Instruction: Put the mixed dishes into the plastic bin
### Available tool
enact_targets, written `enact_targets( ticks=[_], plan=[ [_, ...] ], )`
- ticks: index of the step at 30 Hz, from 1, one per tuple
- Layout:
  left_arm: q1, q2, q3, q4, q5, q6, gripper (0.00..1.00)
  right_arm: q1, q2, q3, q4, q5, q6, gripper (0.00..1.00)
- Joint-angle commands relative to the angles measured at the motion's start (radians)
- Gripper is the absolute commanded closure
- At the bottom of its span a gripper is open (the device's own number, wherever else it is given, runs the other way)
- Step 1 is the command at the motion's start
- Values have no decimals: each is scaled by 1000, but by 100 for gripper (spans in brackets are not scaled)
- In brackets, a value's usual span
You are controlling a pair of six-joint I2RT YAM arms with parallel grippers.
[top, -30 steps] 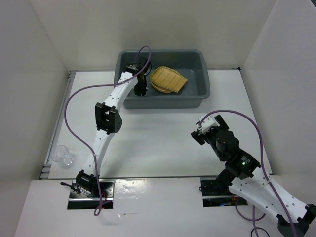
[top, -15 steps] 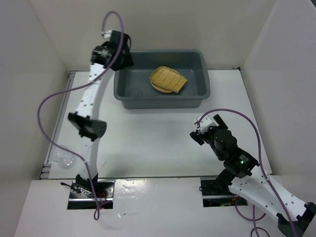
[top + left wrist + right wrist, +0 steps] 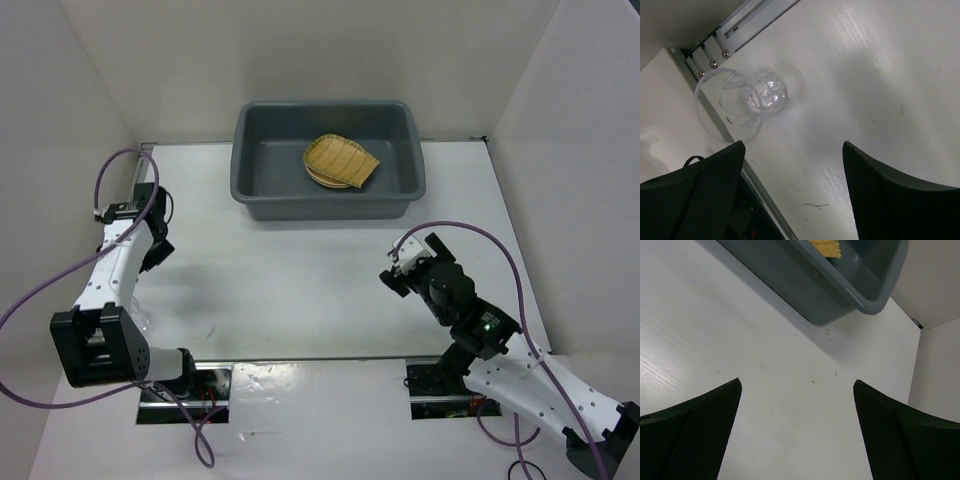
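The left arm [image 3: 115,275] has swung back from the plastic bin [image 3: 330,197] to the counter's [image 3: 300,280] near-left side. The left gripper [image 3: 794,147] hangs wide open and empty near a clear glass cup [image 3: 747,100]. The right gripper [image 3: 797,385] also gapes empty. The ribbed tray [image 3: 342,160] lies inside the bin.

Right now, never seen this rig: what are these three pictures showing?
Two robot arms are bolted at the near edge of a white table. One picture looks down from overhead. The other two come from a camera on each wrist, so the dark shapes at the bottom are that hand's own fingers. The left hand is open and empty, with a small clear glass cup just beyond it by the table's edge. The right hand is open too, holding nothing. At the far side, a large dark grey plastic bin holds a yellow ribbed tray.
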Motion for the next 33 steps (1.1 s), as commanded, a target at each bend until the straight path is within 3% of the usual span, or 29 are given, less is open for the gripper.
enact_targets(
  ticks=[1, 8, 15, 33],
  plan=[
    [64, -7, -38, 37, 14, -45, 15, 18, 12, -2, 16, -6, 7, 3],
    [138, 114, -83, 57, 121, -66, 15, 18, 3, -2, 16, 3, 7, 2],
    [187, 190, -104, 76, 143, -77, 15, 18, 3, -2, 16, 12, 7, 2],
    [217, 124, -9, 30, 65, -9, 17, 18, 3, -2, 16, 3, 7, 2]
  ],
)
